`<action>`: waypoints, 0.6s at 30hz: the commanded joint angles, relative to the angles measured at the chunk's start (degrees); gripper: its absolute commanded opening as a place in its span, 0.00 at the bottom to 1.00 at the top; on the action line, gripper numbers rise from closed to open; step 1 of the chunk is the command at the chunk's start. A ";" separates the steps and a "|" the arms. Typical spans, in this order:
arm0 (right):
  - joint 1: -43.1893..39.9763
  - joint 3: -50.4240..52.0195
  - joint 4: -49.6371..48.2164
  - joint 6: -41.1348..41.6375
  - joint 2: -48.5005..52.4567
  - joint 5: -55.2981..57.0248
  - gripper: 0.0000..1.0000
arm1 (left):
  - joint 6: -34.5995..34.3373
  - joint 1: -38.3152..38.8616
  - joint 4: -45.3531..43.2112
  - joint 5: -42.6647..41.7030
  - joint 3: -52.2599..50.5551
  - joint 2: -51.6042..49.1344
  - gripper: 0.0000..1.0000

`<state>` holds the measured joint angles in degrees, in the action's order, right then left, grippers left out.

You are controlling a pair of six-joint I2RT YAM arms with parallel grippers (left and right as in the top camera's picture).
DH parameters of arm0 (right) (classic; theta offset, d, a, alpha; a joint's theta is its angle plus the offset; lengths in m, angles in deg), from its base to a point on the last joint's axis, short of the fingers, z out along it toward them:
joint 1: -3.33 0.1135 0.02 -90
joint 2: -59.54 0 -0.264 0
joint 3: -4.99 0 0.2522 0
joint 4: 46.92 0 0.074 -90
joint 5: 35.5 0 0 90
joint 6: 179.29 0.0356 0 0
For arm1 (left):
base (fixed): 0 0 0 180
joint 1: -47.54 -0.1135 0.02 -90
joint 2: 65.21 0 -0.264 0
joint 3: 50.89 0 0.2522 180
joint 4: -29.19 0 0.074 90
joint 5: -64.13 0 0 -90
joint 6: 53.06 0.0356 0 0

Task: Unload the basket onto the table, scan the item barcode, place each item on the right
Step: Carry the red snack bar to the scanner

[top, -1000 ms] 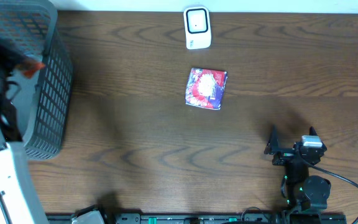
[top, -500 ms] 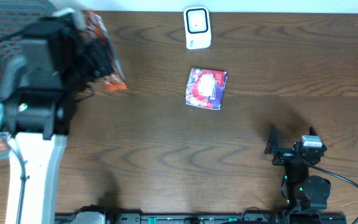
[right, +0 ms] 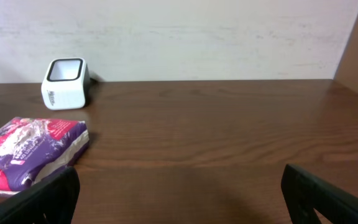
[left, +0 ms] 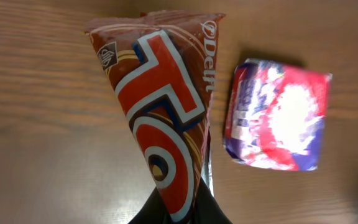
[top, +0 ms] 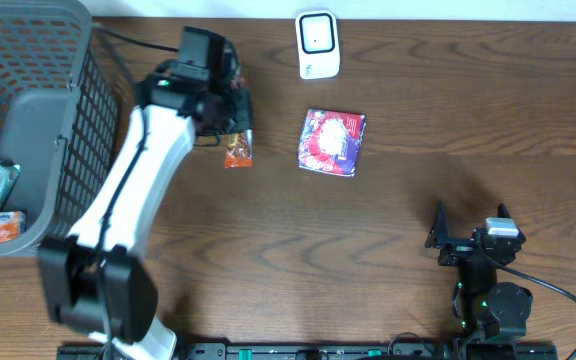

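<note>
In under 1 second the left fingers (left: 215, 215), clenched on the brown snack packet (top: 238, 152), had swung from the basket (top: 68, 120) over the table (top: 268, 250) beside the purple pouch (top: 332, 141), short of the scanner (top: 317, 44); right fingers (top: 436, 226) spread, idle.

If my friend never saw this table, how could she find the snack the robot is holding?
Start at the big grey basket on the left. Just to its right, the left pincer pinches a cone-shaped brown wrapper with red and white lettering. The packet beside it is flat, square and purple, and lies loose.
</note>
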<state>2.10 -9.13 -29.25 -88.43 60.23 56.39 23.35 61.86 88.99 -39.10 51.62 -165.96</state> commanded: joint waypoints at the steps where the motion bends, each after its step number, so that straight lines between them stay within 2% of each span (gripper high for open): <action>1: 0.48 0.04 0.22 0.59 -0.31 -0.09 0.99 | 4.87 1.33 -2.19 -0.22 0.39 -5.03 0.07; 12: 0.48 0.04 0.22 0.59 -0.31 -0.09 0.99 | 4.68 3.82 -8.87 -0.22 0.39 -13.62 0.07; 18: 0.48 0.04 0.22 0.59 -0.31 -0.09 0.99 | 0.87 6.01 -9.53 -0.24 0.39 -16.96 0.07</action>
<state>2.10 -9.13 -29.25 -88.43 60.23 56.39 26.17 66.59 79.83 -39.08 51.60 -181.13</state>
